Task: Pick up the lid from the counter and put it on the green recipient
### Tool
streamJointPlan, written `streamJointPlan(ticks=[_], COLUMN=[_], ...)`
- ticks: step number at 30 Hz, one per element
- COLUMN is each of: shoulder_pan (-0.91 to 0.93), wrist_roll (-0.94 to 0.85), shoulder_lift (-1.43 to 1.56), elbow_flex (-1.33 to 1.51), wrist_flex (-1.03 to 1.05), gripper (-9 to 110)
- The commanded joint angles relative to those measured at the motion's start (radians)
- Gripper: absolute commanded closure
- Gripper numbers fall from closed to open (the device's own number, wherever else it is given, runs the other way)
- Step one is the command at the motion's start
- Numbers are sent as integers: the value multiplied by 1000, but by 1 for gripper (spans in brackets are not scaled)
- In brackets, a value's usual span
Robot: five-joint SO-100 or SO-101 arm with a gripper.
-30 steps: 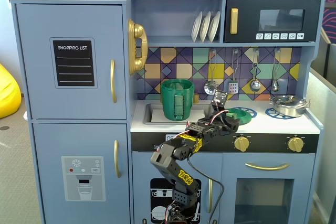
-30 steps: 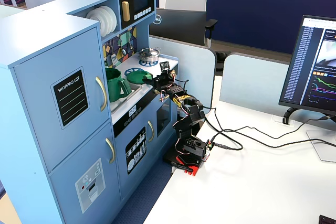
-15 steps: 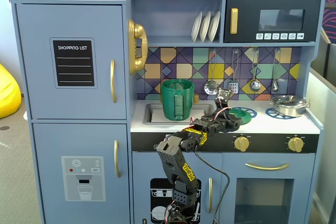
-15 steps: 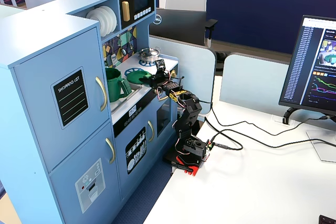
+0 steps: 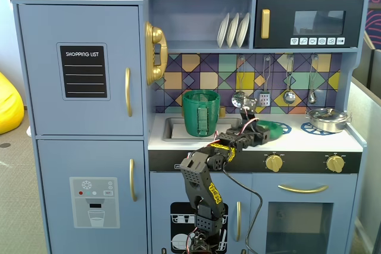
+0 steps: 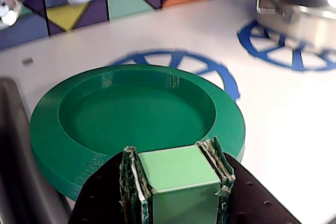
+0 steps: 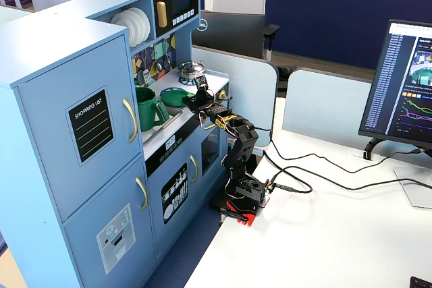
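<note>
The lid (image 6: 131, 114) is a round dark-green disc with a sunken middle and a light-green square knob (image 6: 176, 167) at its near edge. My gripper (image 6: 176, 156) is shut on that knob, one jaw on each side. In a fixed view the lid (image 5: 272, 128) lies low over the left blue burner circle (image 5: 284, 128), and I cannot tell whether it touches the counter. The green recipient (image 5: 200, 112) stands upright and open in the sink, to the left of my gripper (image 5: 260, 133). It also shows in the other fixed view (image 7: 145, 108), as does the lid (image 7: 174, 97).
A shiny silver pot (image 5: 326, 119) sits on the right burner circle. Utensils (image 5: 289, 81) hang on the tiled back wall above the counter. A shelf with white plates (image 5: 233, 30) and a microwave (image 5: 309, 23) overhang the counter. The arm's base (image 7: 241, 197) stands on a white desk.
</note>
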Motion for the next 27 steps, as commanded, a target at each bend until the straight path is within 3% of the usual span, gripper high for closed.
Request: streamJointPlan(ticks=[1, 13, 27], shoulder_pan=[-18, -178, -425], wrist_roll=[6, 35, -2], shoulder_lift=[48, 95, 95], elbow_flex=[-184, -627, -723], wrist_flex=[52, 469, 569], gripper=[101, 101, 102])
